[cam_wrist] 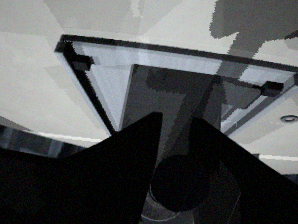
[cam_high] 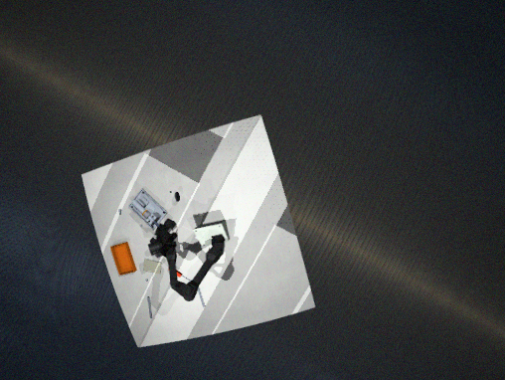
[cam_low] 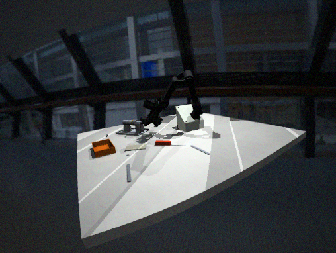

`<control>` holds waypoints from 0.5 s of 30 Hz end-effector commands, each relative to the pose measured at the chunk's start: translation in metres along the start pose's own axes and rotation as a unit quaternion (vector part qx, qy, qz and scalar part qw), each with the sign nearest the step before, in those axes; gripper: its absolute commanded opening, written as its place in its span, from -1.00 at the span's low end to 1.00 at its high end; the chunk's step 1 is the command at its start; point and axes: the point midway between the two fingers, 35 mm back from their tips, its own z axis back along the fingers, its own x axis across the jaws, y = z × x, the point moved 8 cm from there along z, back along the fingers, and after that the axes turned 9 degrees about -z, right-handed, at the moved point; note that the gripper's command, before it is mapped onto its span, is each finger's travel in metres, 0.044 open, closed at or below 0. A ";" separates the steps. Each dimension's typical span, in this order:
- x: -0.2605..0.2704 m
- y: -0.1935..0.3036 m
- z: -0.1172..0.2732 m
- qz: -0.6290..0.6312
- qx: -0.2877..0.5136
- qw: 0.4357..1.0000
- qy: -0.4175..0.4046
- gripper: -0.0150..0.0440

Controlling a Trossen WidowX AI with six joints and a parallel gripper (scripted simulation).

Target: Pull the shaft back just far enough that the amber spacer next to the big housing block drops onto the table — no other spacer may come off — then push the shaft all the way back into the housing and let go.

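The grey fixture stands on its base plate [cam_high: 160, 208] [cam_wrist: 105, 75] at the table's left, with upright blocks [cam_low: 139, 127] on it. A large grey block [cam_wrist: 145, 95] fills the middle of the wrist view. A small amber spot, seemingly a spacer [cam_high: 145, 212], shows amid the fixture in the top view; whether it is on the shaft or lying loose I cannot tell. My gripper [cam_low: 141, 122] [cam_wrist: 176, 124] is at the fixture's near end, shut on the shaft, whose dark round end [cam_wrist: 180, 183] shows between the fingers. The other spacers and the shaft's depth in the housing are hidden.
An orange tray [cam_high: 123, 258] [cam_low: 105, 151] and a pale flat pad [cam_high: 152, 266] [cam_low: 135, 148] lie near the fixture. A red-handled tool [cam_high: 179, 274] [cam_low: 163, 143], two grey bars [cam_low: 129, 173] and a pale sloped box [cam_low: 190, 126] stand or lie farther off.
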 end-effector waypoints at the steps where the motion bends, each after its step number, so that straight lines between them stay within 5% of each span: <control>1: 0.000 -0.001 0.000 -0.002 0.000 1.000 0.000 -0.49; 15: 0.000 -0.002 0.001 -0.002 0.000 1.000 0.000 -0.49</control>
